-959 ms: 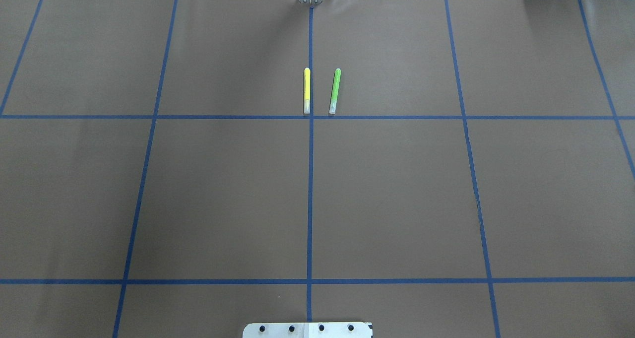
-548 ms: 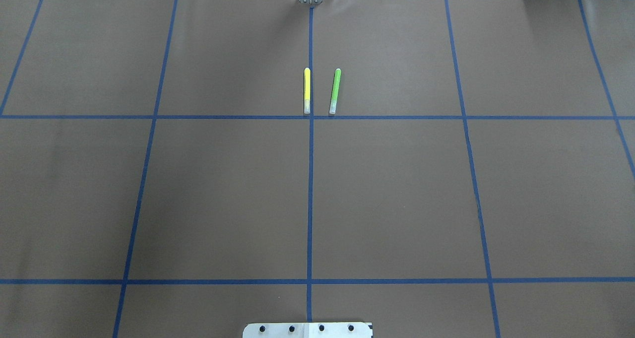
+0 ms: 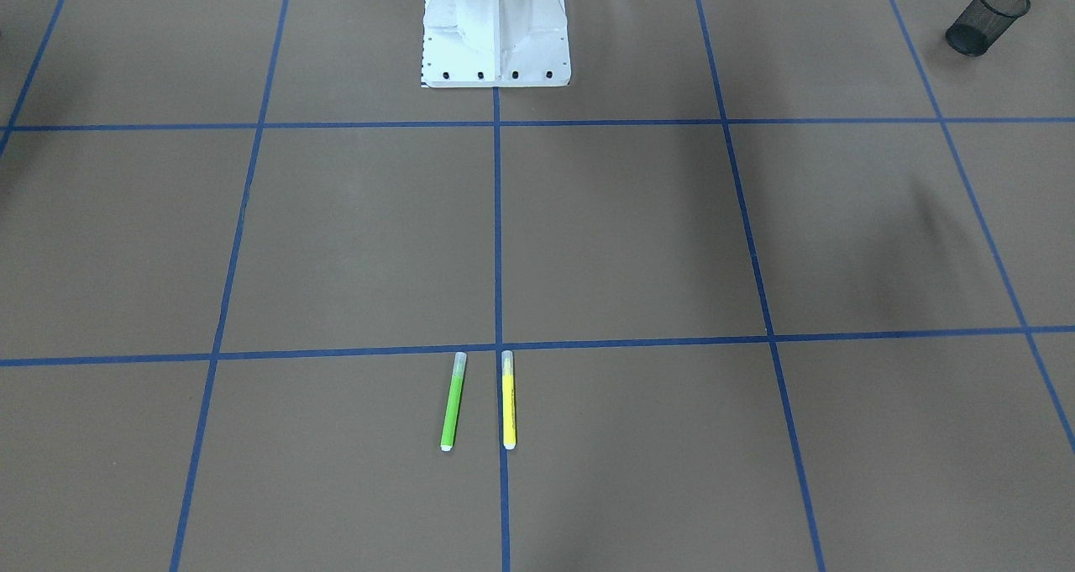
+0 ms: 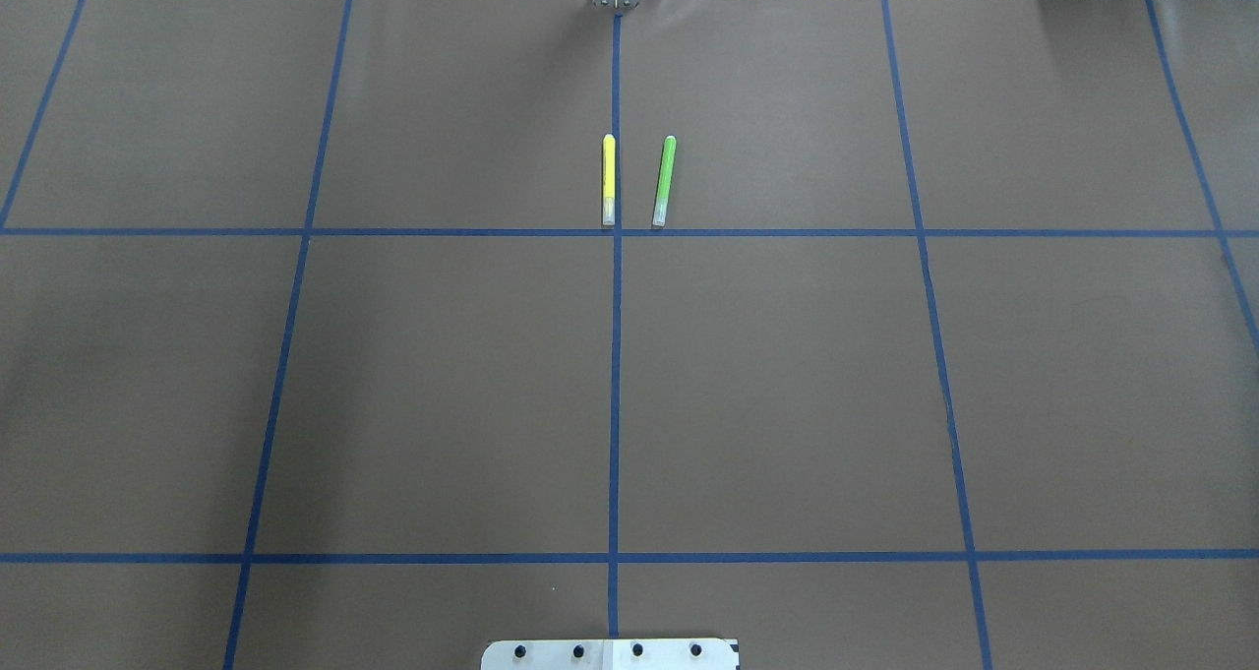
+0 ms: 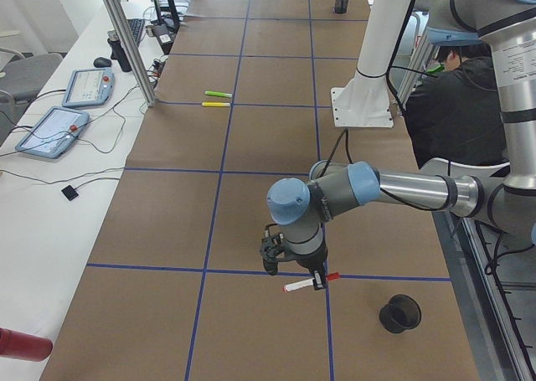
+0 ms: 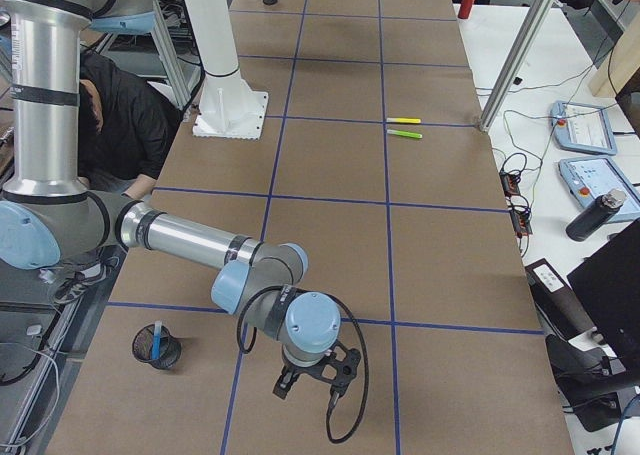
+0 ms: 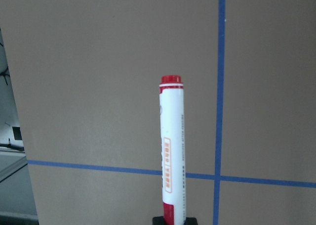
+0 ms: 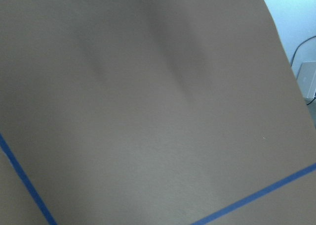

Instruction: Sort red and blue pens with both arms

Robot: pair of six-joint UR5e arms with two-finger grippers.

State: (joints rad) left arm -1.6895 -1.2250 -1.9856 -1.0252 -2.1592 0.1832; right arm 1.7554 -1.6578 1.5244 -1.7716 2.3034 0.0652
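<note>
Brown paper gridded with blue tape covers the table. We see the left gripper clamped on the red pen near its middle, held level, probably for the black mesh cup at its four o'clock. The blue pen stands in a second mesh cup. The right gripper is open. A yellow marker and a green marker lie at twelve o'clock from the table's centre.

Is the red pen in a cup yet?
No, the red pen is held near its middle in the left gripper.
</note>
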